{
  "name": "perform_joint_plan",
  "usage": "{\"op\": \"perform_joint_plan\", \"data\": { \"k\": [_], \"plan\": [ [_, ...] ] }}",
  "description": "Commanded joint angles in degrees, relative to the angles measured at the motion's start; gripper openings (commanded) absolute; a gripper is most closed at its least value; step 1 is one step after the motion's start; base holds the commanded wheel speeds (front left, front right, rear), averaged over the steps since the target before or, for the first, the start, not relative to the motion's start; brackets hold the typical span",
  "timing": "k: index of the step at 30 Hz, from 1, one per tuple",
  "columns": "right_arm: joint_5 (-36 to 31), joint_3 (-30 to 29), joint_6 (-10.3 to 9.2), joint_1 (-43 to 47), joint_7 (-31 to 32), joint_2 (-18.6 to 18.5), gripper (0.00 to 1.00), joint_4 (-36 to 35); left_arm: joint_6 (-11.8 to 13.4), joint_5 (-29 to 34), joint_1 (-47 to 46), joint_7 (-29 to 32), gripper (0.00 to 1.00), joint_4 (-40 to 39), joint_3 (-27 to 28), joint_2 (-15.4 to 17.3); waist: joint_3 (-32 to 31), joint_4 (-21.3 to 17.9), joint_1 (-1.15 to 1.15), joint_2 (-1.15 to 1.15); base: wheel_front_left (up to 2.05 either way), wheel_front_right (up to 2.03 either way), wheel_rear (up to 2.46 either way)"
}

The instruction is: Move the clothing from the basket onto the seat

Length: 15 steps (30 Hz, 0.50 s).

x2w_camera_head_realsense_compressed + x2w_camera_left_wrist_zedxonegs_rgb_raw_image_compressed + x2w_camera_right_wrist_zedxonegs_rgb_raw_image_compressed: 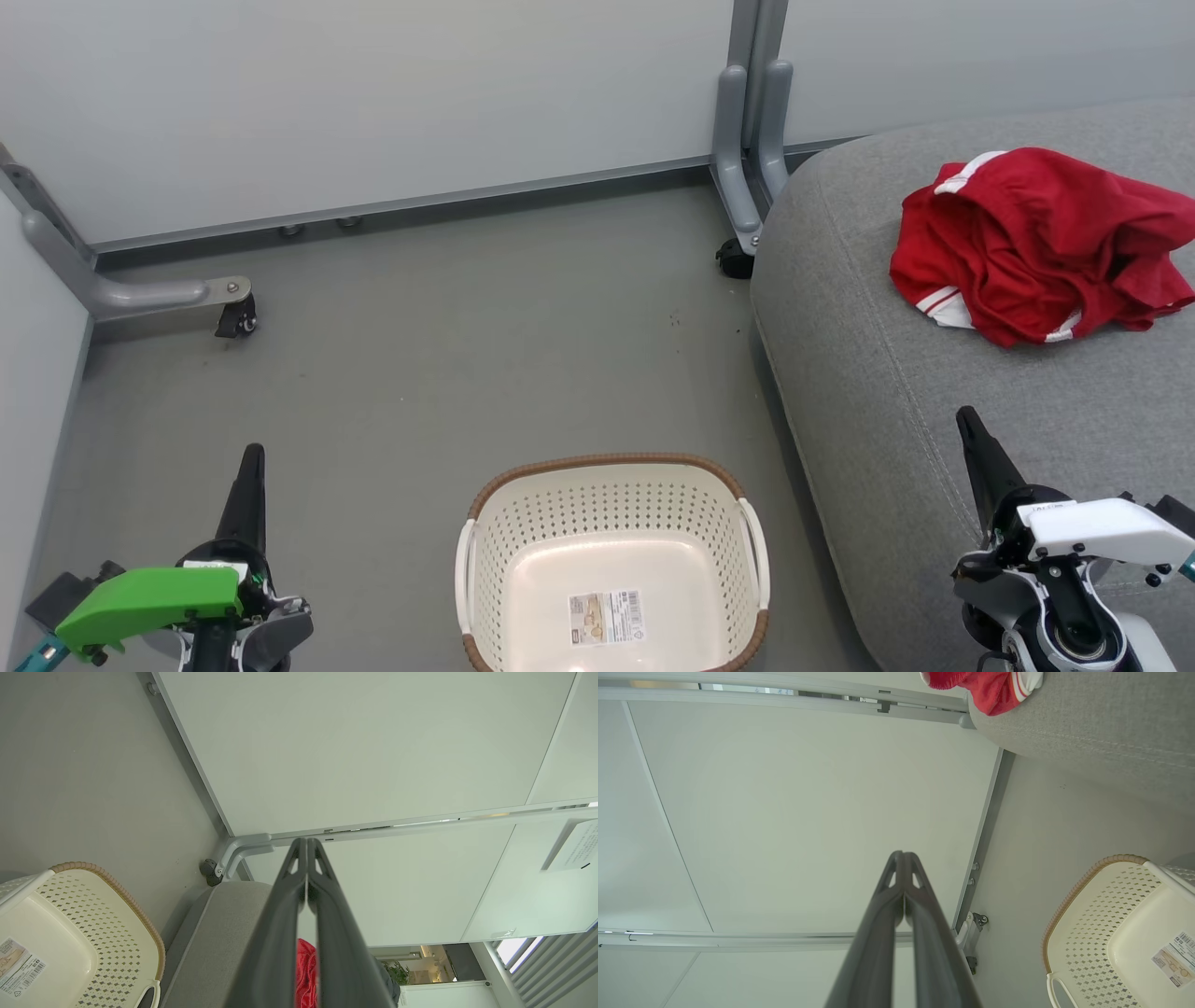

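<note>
Two grippers sit low, one on each side of the basket (607, 461), both pointing up toward the wall panels (373, 93). The left gripper (252, 459), with a green housing, is over the grey floor (420, 355), left of the basket. Its fingers are pressed together at the tips with nothing between them. The right gripper (967, 422), with a white housing, is over the near part of the seat (868, 392), also closed tip to tip and holding nothing.

The clothing (1036, 243) lies in a crumpled red heap on the seat, well apart from the basket and both grippers. White trim shows, but I can't separate the garments or see any numbers, and the frame cuts off the heap's right edge.

The basket stands on the floor just beside the seat. A paper label (607, 617) is on its bottom, and its near rim is cut off. Both arms are cropped behind the wrists. From the left wrist, the clothing is only a red sliver between the fingers.
</note>
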Motion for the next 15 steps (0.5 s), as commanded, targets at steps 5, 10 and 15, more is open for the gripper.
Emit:
{"op": "perform_joint_plan", "data": {
  "k": [5, 10, 15],
  "plan": [
    [2.90, -0.61, 0.02, -1.20, 0.85, -0.07, 0.00, 0.41, -0.30, -2.82, -1.68, 0.80, 0.00, 0.33, 0.48, 0.30, 0.19, -0.12, 0.00, 0.00, 0.00, 0.00, 0.00],
    [4.81, -0.91, 0.02, -1.67, 1.42, -0.01, 0.00, 0.66, -0.35, -4.75, -2.12, 1.37, 0.00, 0.53, 0.70, 0.26, 0.36, -0.23, 0.00, 0.00, 0.00, 0.00, 0.00],
    [6.51, -1.25, 0.02, -1.94, 1.90, 0.06, 0.00, 0.91, -0.39, -6.40, -2.51, 1.89, 0.00, 0.72, 0.98, 0.20, 0.54, -0.34, 0.00, 0.00, 0.00, 0.00, 0.00]
  ]
}}
